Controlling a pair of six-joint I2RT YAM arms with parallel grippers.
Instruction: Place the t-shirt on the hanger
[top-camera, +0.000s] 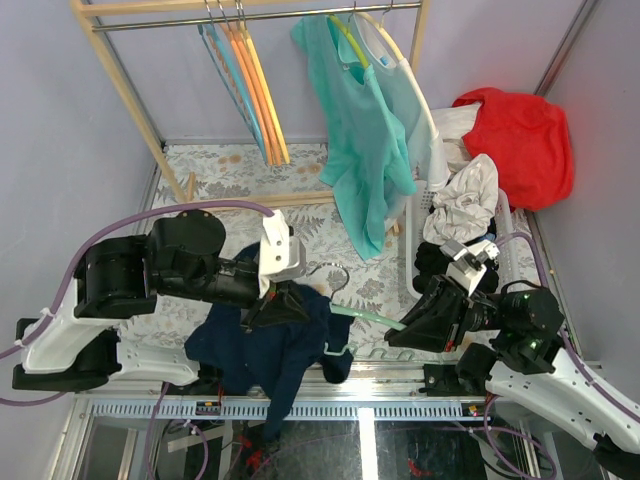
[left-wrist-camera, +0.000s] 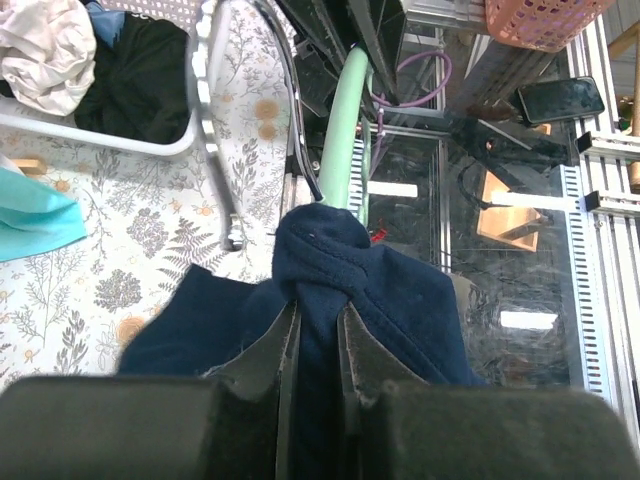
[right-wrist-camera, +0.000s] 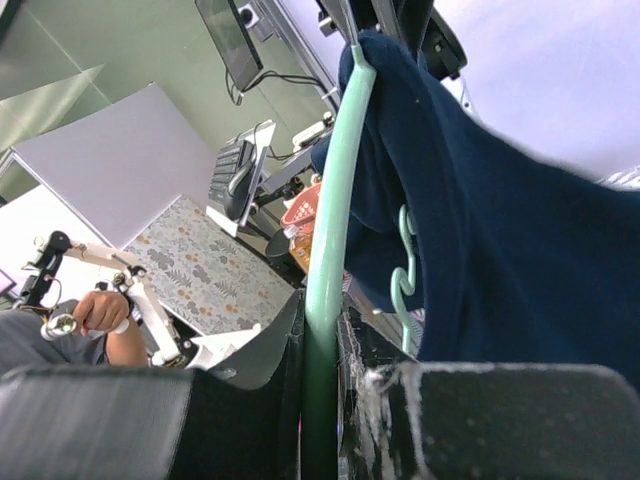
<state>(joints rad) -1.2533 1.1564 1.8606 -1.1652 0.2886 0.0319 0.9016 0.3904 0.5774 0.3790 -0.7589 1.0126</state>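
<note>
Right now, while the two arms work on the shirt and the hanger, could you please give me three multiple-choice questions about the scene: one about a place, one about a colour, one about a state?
1. Where is the red garment?
A. far left
B. far right, beyond the basket
C. at the near edge, in the middle

2. What colour is the hanger in the right end effector?
A. orange
B. yellow
C. pale green

3. What is the left end effector doing?
A. shut on the t-shirt
B. wide open, empty
C. shut on the hanger

Answers:
1 B, it lies at the right edge of the top view.
2 C, the right wrist view shows a pale green bar clamped there.
3 A, dark blue cloth is pinched in it.
</note>
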